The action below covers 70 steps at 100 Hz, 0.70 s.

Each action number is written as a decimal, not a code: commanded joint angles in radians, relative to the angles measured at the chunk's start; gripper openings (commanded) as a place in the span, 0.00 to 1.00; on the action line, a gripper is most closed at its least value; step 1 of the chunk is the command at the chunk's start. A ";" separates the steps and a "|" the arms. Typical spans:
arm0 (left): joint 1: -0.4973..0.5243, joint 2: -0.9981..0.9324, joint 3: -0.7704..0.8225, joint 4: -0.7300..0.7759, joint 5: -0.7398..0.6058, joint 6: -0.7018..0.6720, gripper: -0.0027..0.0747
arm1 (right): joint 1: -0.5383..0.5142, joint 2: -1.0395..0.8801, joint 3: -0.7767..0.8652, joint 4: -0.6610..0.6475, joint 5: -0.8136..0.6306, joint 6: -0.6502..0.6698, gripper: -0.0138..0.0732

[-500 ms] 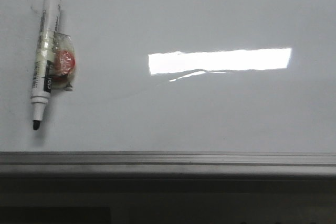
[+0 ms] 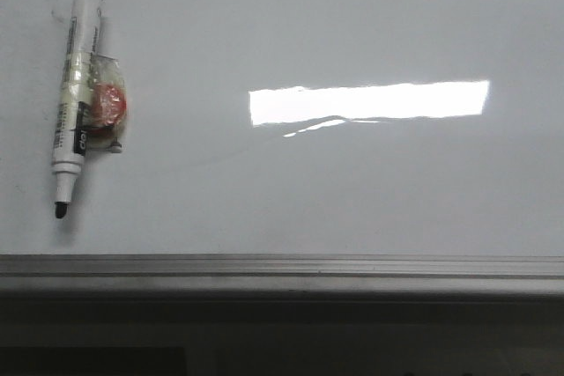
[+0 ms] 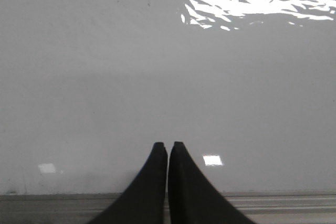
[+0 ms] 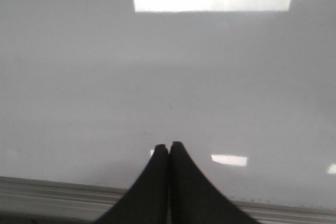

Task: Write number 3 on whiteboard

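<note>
Glossy whiteboard (image 2: 352, 191) carries a marker (image 2: 76, 94), seemingly uncapped; both arms' fingers (image 3: 168, 148) pressed together.

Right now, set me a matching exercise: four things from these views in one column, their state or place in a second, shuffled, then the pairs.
1. marker
2. whiteboard
3. left gripper
4. light reflection

A. bare, no digit drawn
B. shut, empty, near the grey frame
C. lying uncapped at the board's left, tip toward the frame
D. bright rectangle at mid-board

Pairs: 1-C, 2-A, 3-B, 4-D
</note>
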 commanded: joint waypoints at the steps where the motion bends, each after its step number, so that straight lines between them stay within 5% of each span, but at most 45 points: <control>1: 0.002 -0.024 0.033 -0.009 -0.063 -0.009 0.01 | -0.009 -0.016 0.026 -0.002 -0.011 -0.005 0.11; 21: 0.002 -0.024 0.033 -0.009 -0.063 -0.009 0.01 | -0.009 -0.016 0.026 -0.004 -0.049 -0.005 0.11; 47: 0.002 -0.024 0.033 0.046 -0.097 -0.009 0.01 | -0.009 -0.016 0.026 -0.020 -0.355 -0.005 0.11; 70: 0.002 -0.024 0.033 0.253 -0.272 -0.009 0.01 | -0.009 -0.016 0.026 -0.020 -0.473 -0.005 0.11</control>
